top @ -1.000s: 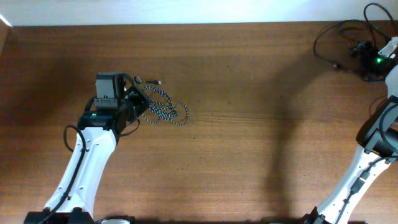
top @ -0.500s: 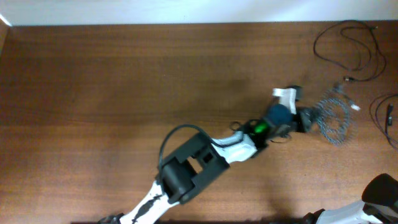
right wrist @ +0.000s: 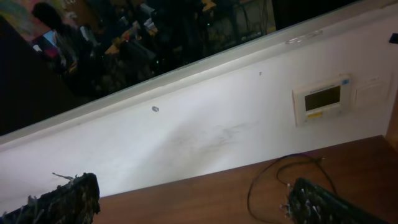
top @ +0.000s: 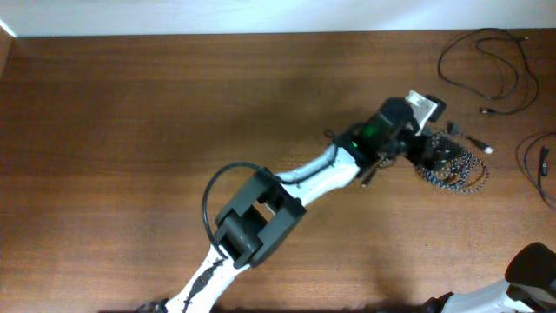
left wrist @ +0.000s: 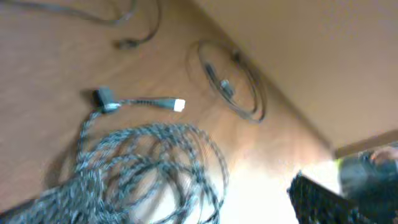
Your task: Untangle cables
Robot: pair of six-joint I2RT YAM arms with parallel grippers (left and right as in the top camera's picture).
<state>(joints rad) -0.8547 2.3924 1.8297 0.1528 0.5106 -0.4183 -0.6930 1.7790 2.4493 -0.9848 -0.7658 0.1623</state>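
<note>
Overhead: speckled cable [top: 460, 176] by L gripper [top: 433, 152].

The left arm [top: 321, 169] is white shells joined by boxy black housings, with a green light [top: 372, 132] near the wrist and a thin black cable [top: 208, 189] looping off the elbow. The right arm [top: 532, 263] shows a black joint over white casing.

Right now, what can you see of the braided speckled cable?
The braided cable is black-and-white speckled and looks fabric-sheathed. It lies in a loose flat coil of overlapping loops on the wooden table. One end sticks out, ending in a white tip. The left gripper overlaps its edge; contact unclear.
</note>
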